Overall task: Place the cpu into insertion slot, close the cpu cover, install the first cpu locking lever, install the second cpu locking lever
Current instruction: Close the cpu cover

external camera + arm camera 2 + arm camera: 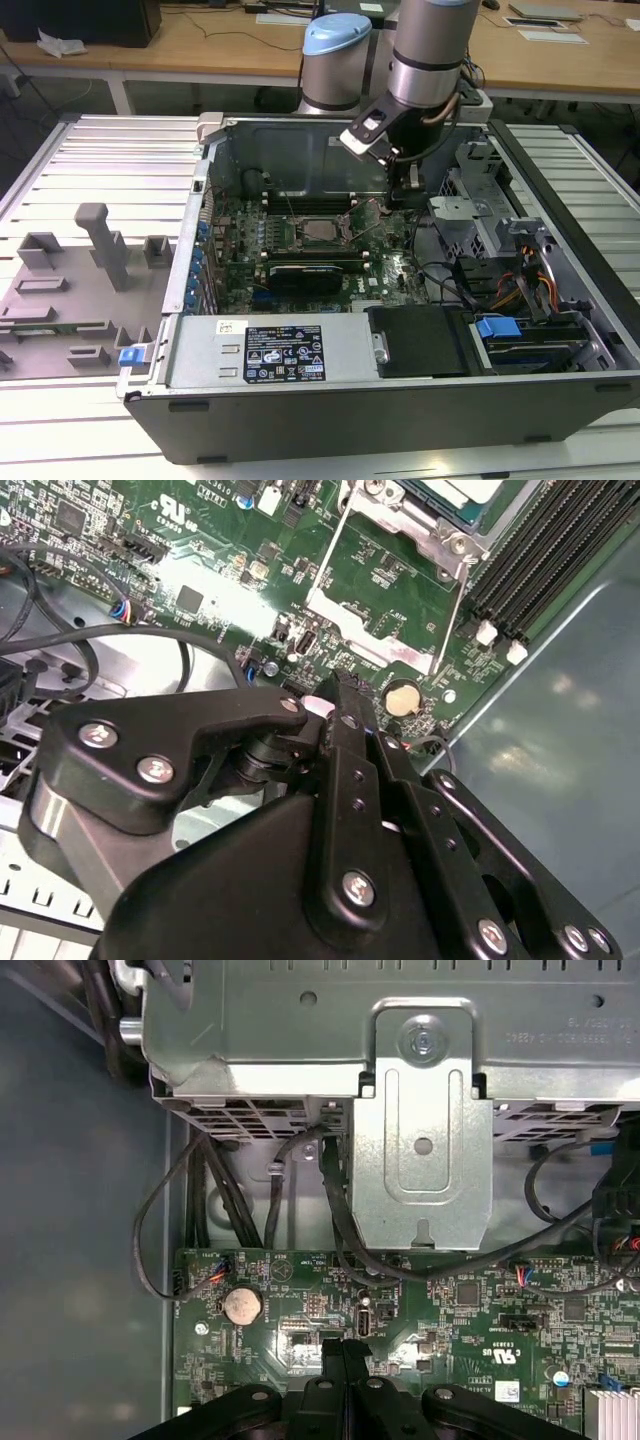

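Observation:
The cpu (322, 231) lies flat in the insertion slot (301, 241) in the middle of the green motherboard, inside the open grey case. In the second wrist view one pale corner of the cpu (462, 490) shows, and beside it the cpu cover (372, 642) stands swung open, with green board visible through its window. My gripper (413, 183) hangs over the board to the exterior view's right of the slot, clear of the cover. Its black fingers (345, 1358) press together with nothing between them, and the tip (338, 688) hovers near the board's edge.
A coin battery (242, 1306) sits close to the fingertips. Long black memory slots (545, 550) run beside the socket. Black cables (160, 1220) and a metal drive cage (420, 1110) crowd the case wall. A grey fixture tray (70, 290) lies outside the case.

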Robot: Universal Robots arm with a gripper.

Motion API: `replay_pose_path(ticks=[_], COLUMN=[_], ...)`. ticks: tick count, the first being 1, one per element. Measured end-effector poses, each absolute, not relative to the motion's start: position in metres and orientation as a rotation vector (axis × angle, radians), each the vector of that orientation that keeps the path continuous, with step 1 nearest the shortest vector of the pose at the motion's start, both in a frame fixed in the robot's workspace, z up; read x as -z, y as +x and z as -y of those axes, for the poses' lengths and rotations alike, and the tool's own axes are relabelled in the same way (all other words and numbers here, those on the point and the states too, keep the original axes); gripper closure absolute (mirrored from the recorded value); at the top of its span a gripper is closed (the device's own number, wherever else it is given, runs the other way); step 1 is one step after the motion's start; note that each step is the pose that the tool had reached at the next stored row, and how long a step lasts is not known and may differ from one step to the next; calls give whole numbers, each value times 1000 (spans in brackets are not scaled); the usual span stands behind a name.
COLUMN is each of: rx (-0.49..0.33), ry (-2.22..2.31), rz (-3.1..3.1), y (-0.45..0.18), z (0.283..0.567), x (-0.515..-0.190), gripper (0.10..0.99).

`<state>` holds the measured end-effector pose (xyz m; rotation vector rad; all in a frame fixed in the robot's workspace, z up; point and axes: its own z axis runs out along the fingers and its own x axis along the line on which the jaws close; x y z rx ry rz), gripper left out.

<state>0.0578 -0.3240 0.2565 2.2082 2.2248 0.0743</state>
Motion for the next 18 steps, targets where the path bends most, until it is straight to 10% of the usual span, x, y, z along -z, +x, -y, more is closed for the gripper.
replay_pose_path(ticks=[18], rx=[-75], ry=[2208], rz=[-2225], y=[52], z=[322], x=[-244], gripper=[980])
